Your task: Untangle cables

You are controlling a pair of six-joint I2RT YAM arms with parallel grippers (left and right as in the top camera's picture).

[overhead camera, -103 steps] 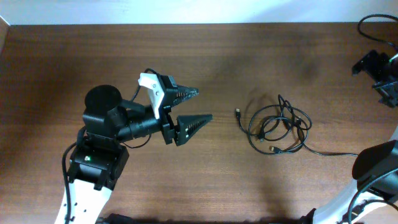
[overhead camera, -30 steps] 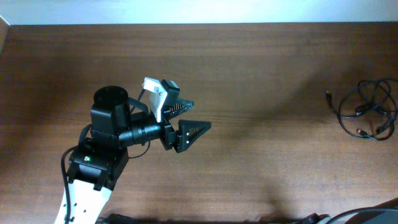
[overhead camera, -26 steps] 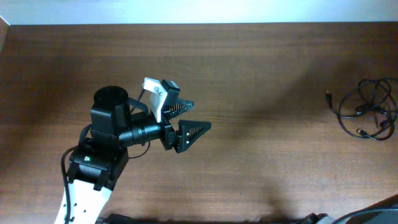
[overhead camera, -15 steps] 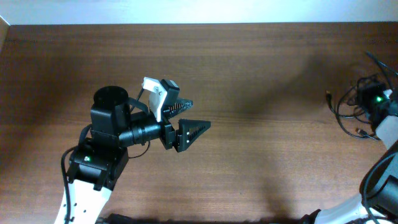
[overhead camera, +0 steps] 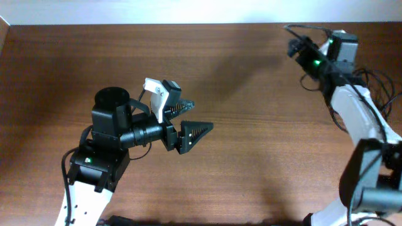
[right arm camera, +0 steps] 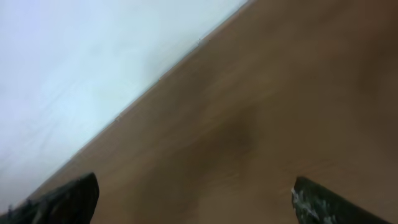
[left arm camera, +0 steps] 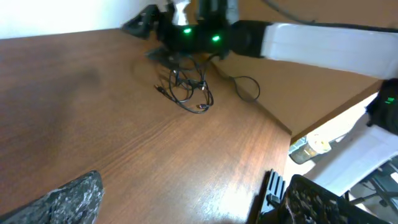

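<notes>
The cables (left arm camera: 186, 87) are a small tangle of thin black cords lying on the brown table near its far right edge. They show clearly in the left wrist view; in the overhead view the right arm mostly covers them. My left gripper (overhead camera: 200, 116) is open and empty above the table's left-middle, far from the cables, with its fingers (left arm camera: 56, 202) wide apart. My right gripper (overhead camera: 296, 47) is open and empty near the table's back edge, up-left of the cables. Its view shows only bare table and white wall between the fingers (right arm camera: 336, 202).
The right arm's white link (overhead camera: 355, 110) stretches from the front right corner toward the back over the cable area. The table's right edge (left arm camera: 280, 124) meets an upright brown panel just beyond the cables. A white wall (right arm camera: 93, 62) lies behind the table.
The cable tangle went from the table's middle to its far right edge. The right arm then swung in over it and reached toward the back edge. The left arm stayed still.
</notes>
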